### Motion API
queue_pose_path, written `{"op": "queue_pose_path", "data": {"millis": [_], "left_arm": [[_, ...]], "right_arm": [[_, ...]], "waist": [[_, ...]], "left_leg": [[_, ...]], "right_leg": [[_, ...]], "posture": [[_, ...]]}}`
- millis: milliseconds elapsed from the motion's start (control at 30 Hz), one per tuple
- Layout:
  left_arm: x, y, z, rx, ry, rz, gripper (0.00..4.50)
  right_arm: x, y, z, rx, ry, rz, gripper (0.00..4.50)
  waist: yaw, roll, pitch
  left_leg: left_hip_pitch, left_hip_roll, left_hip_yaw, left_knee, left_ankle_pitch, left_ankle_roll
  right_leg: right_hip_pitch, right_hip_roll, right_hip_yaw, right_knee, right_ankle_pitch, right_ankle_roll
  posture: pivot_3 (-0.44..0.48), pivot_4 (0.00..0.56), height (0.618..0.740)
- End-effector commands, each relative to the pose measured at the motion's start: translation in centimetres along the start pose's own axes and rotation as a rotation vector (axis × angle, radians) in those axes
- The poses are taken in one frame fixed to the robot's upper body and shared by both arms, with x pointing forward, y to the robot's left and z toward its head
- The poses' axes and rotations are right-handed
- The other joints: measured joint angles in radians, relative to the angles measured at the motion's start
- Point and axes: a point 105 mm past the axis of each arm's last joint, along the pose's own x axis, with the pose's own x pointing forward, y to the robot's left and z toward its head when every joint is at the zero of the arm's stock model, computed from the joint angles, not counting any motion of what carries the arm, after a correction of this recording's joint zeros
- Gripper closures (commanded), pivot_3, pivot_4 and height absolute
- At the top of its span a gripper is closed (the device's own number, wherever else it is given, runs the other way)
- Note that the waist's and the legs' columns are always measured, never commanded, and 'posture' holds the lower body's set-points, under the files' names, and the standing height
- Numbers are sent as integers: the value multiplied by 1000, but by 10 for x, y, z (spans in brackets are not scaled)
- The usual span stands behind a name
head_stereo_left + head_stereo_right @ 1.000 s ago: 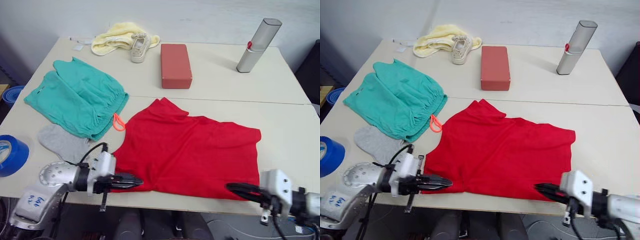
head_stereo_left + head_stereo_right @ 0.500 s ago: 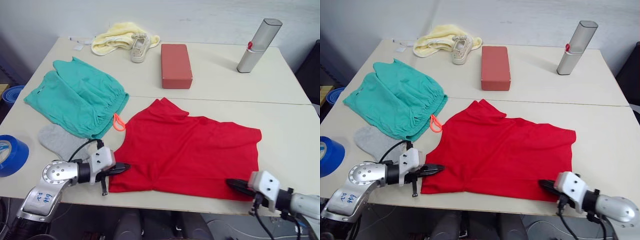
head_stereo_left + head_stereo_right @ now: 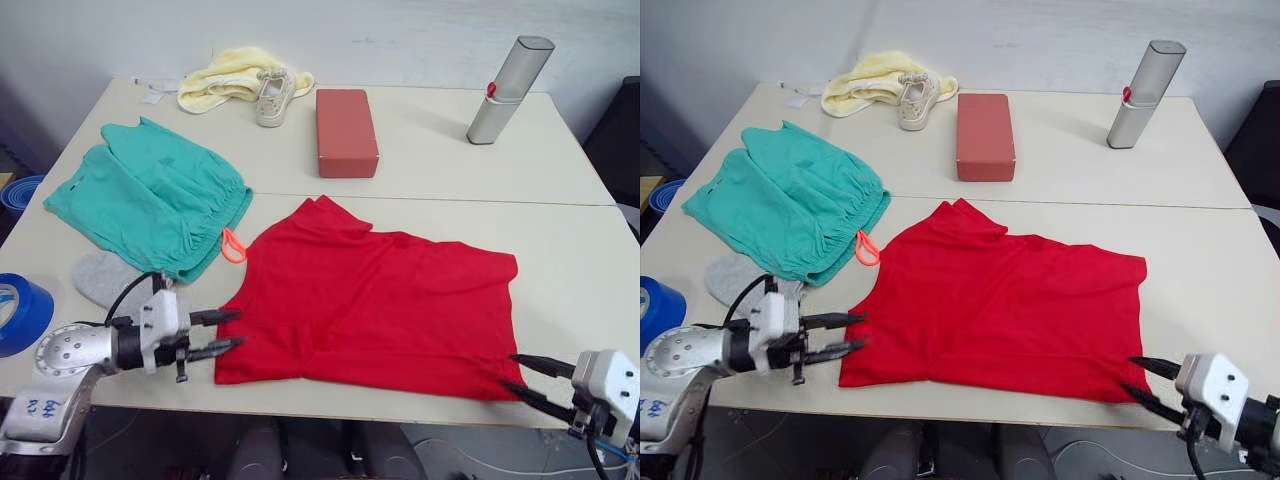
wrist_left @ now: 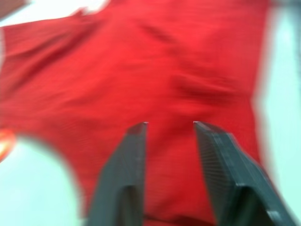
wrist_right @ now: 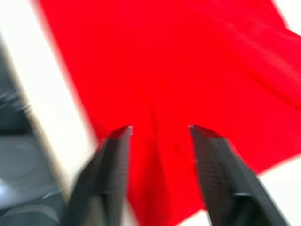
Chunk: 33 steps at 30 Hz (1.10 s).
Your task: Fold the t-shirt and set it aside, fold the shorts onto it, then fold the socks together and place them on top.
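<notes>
Now that both tools have backed off, left tool (image 3: 228,332) and right tool (image 3: 525,374) stand partly open, holding nothing; we see the t-shirt (image 3: 375,295) flat on the bench (image 3: 440,170), already partly folded.

Bright, even light; sharp head views, heavily motion-blurred wrist views.

Both head eyes look forward and down over the table (image 3: 420,160), sharing the whole scene with the t-shirt (image 3: 380,300) at lower centre, while each wrist camera peers close along its own parted fingers at that same red cloth.
</notes>
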Motion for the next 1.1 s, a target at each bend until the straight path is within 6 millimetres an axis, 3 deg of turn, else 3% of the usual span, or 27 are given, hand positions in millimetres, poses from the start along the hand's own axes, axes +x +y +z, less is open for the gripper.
{"op": "queue_pose_path", "data": {"millis": [33,133,200,433,567,667,800,833,900,933,1067,1100], "left_arm": [[0,-18,-6,110,60,-116,1339],[4,-19,-16,141,101,-117,353],[9,-16,-22,169,142,-114,20],[15,-9,-33,159,209,-71,20],[17,-4,-37,136,240,-44,0],[16,-3,-43,124,274,-38,619],[17,-17,-46,64,275,-103,1888],[17,-22,-47,45,278,-128,2229],[15,-30,-46,17,275,-157,2840],[15,-32,-46,5,275,-161,3138],[11,-38,-44,-16,272,-170,4437],[10,-39,-43,-22,269,-172,4474]], "right_arm": [[-2,6,1,-84,29,43,1064],[7,7,-8,-97,45,46,11],[14,6,-13,-112,57,56,0],[29,3,-29,-100,87,66,0],[33,2,-36,-112,103,89,872],[33,1,-40,-127,105,88,1901],[33,0,-44,-130,104,83,3259],[33,0,-45,-127,103,82,3597],[32,2,-47,-124,104,83,4281],[31,3,-49,-115,103,88,4500],[25,12,-51,-84,93,113,4500],[24,13,-51,-80,93,117,4500]], "waist": [[0,0,0],[0,0,0],[1,-1,-1],[1,-1,0],[-1,-2,-1],[-1,-3,-2],[-1,-3,-3],[0,-4,-4],[-1,-4,-5],[-1,-4,-5],[0,-4,-6],[0,-4,-6]], "left_leg": [[0,0,0,0,0,0],[0,0,0,0,-1,1],[0,0,0,0,-1,1],[0,0,0,0,-1,2],[1,0,0,0,-1,2],[6,0,2,0,0,3],[16,0,1,-4,-3,-1],[16,0,1,-4,-3,-1],[16,0,1,-4,-3,0],[16,0,1,-4,-2,1],[16,1,1,-5,-3,2],[16,1,1,-5,-4,2]], "right_leg": [[0,0,0,-1,0,0],[0,0,0,-2,0,0],[0,0,0,-3,0,0],[-1,0,0,-3,0,0],[0,0,0,-3,0,0],[4,-1,1,-3,1,0],[19,-2,1,-7,-3,-9],[19,-2,1,-8,-8,-17],[19,-2,0,-8,-8,-18],[19,-2,0,-8,-8,-17],[19,-2,0,-8,-8,-17],[19,-2,0,-9,-8,-17]], "posture": [[0,150,740],[0,150,740],[0,150,740],[0,150,740],[0,150,740],[0,150,740],[0,150,740],[0,150,740],[0,150,740],[0,150,740],[0,150,740],[0,150,740]]}}
